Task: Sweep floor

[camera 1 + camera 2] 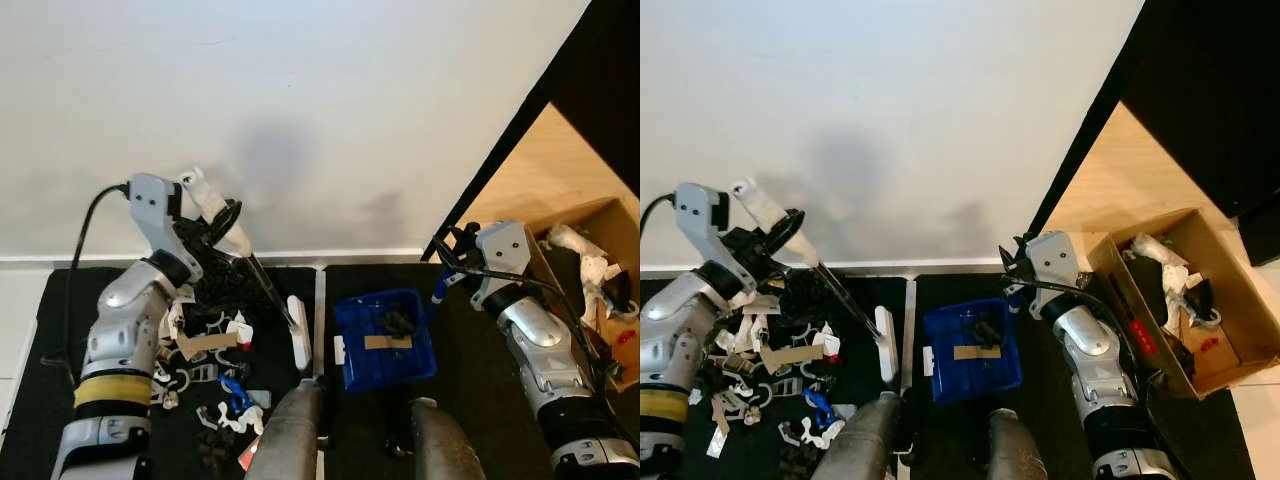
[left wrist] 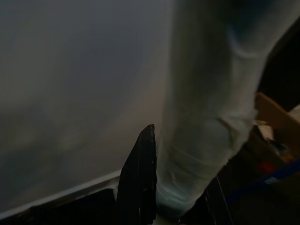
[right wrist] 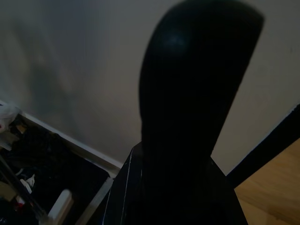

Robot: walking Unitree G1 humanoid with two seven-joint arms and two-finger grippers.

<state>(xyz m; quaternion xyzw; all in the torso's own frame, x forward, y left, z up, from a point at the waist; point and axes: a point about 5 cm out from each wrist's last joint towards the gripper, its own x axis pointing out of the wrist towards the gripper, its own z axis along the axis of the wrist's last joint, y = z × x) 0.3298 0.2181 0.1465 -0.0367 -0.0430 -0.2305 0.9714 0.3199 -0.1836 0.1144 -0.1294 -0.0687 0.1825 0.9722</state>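
blue plastic dustpan (image 1: pixel 386 337) sits on the black floor mat (image 1: pixel 470 400) near the wall, holding dark scraps and a tan tape strip; no writing is legible. the open brown cardboard box (image 1: pixel 1215 300) on the wood floor holds white and dark clutter. the left claw (image 1: pixel 222 228) is pinched on the white-handled broom (image 1: pixel 250 262), its white head beside a litter pile (image 1: pixel 210 350). the right claw (image 1: pixel 447 262) holds the dustpan's dark handle, though i cannot tell how its fingers are set.
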